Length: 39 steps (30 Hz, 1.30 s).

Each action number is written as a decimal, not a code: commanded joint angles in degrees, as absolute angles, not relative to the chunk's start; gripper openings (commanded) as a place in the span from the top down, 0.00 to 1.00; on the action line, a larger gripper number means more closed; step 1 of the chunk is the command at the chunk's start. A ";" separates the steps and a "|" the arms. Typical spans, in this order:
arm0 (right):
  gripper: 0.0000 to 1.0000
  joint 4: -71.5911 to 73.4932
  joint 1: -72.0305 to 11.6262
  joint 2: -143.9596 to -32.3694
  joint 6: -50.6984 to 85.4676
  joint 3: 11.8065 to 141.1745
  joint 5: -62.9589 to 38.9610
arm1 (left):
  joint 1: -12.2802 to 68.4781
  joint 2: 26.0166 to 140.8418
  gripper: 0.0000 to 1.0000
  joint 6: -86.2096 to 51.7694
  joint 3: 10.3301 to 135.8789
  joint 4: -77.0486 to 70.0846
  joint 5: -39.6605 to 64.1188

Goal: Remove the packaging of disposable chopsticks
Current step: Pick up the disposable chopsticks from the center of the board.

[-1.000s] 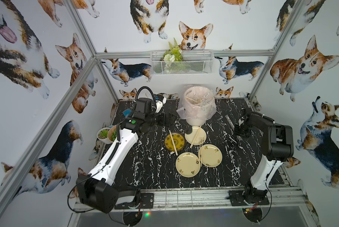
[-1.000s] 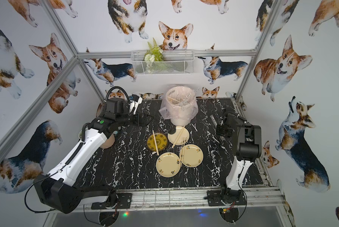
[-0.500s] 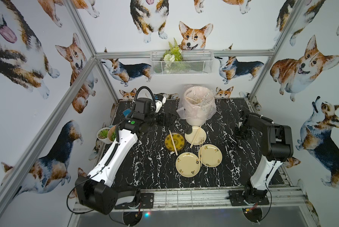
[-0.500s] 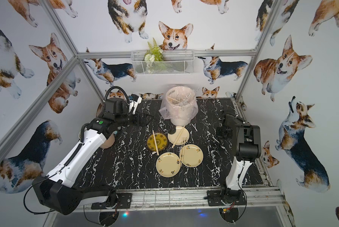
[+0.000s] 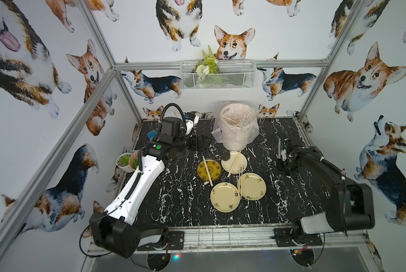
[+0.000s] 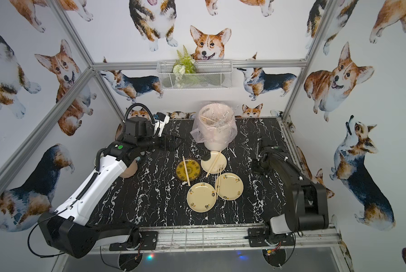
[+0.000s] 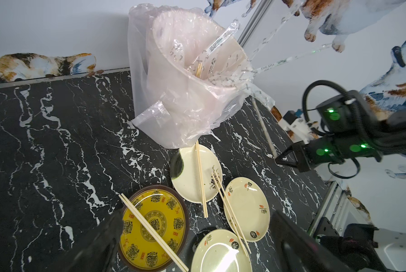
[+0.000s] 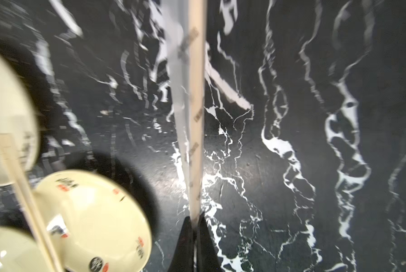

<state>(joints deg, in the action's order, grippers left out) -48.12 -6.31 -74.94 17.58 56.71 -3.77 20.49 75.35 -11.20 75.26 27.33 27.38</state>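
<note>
Corgi-print walls [image 5: 44,70] on an aluminium frame [image 5: 150,63] close me in, with a wire basket [image 5: 217,79] hanging at the back. My table [image 5: 173,200] is black marble. At its far edge stands the bin [image 5: 235,141], its pink liner [image 7: 173,117] holding empty sleeves [image 7: 221,42]. In front lie four plates [image 5: 224,196] with bare chopsticks [image 5: 207,170] across them. My left gripper [image 7: 197,217] hangs spread wide and empty near the bin. My right gripper [image 8: 193,226] is pinched tight on the wrapped chopsticks [image 8: 196,117], packaging [image 8: 180,94] on, low at the table's right side, well apart from the plates.
</note>
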 commanded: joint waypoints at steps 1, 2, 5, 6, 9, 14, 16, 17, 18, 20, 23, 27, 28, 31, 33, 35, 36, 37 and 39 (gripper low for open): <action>1.00 -47.64 -6.43 -64.83 19.63 56.11 -4.98 | 21.29 76.02 0.00 -14.50 75.63 23.06 32.77; 1.00 -47.47 -6.41 -60.43 19.83 56.16 -5.00 | 21.79 76.11 0.00 -15.41 75.84 22.32 33.34; 1.00 -47.42 -6.44 -52.85 20.64 57.06 -7.19 | 23.74 75.90 0.00 -17.90 76.27 20.04 34.56; 1.00 -47.21 -6.46 -50.64 21.12 57.38 -8.27 | 24.53 75.77 0.00 -19.08 76.57 19.09 35.15; 1.00 -45.69 -6.65 -44.87 22.06 57.93 -10.92 | 26.50 75.37 0.00 -23.39 77.01 14.98 37.33; 1.00 -34.63 -6.86 -35.72 23.57 57.31 -22.86 | 32.25 75.43 0.00 -29.10 77.96 6.16 40.73; 1.00 -29.54 -6.90 -34.32 24.71 57.27 -28.28 | 34.42 76.54 0.00 -30.78 79.11 4.60 40.91; 1.00 -26.42 -6.99 -33.95 25.94 57.07 -31.96 | 35.46 77.29 0.00 -31.94 79.76 3.50 41.27; 1.00 -23.38 -6.98 -34.06 26.99 56.74 -34.49 | 36.28 78.03 0.00 -33.23 80.25 2.10 41.99; 1.00 -17.03 -7.16 -35.07 30.21 55.95 -40.49 | 38.12 79.46 0.00 -36.08 80.92 -3.41 44.70; 1.00 -10.36 -9.13 -38.28 33.68 55.54 -47.35 | 40.41 80.54 0.00 -38.14 82.31 -10.05 46.63; 1.00 -10.12 -18.69 -42.03 29.55 57.24 -48.16 | 42.13 81.85 0.00 -32.81 87.08 -6.84 46.16; 1.00 -10.83 -21.60 -43.55 28.07 57.80 -48.98 | 42.12 82.28 0.00 -31.30 88.26 -5.21 45.53; 1.00 -10.08 -27.55 -47.85 27.11 58.84 -52.59 | 42.18 82.79 0.00 -27.66 89.68 -2.94 44.72; 1.00 -8.07 -29.97 -49.24 27.62 58.55 -53.22 | 42.01 83.05 0.04 -26.19 90.07 -1.68 45.08; 1.00 -5.60 -30.85 -50.15 29.10 57.82 -53.84 | 41.52 82.89 0.12 -25.75 90.06 -0.61 45.84; 1.00 -3.40 -30.90 -50.75 30.57 57.41 -55.29 | 41.12 82.50 0.20 -26.11 89.47 -1.27 46.30; 1.00 -2.05 -30.93 -51.35 31.56 57.15 -56.45 | 40.79 82.08 0.24 -26.67 88.75 -2.09 46.42; 1.00 -1.17 -30.94 -52.36 32.43 56.96 -57.97 | 40.13 81.09 0.38 -27.79 87.20 -4.31 46.38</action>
<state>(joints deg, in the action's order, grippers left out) -8.01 -30.76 -51.00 29.63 57.34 -53.78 41.12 82.56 -27.46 88.88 -1.50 45.25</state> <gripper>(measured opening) 0.049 0.724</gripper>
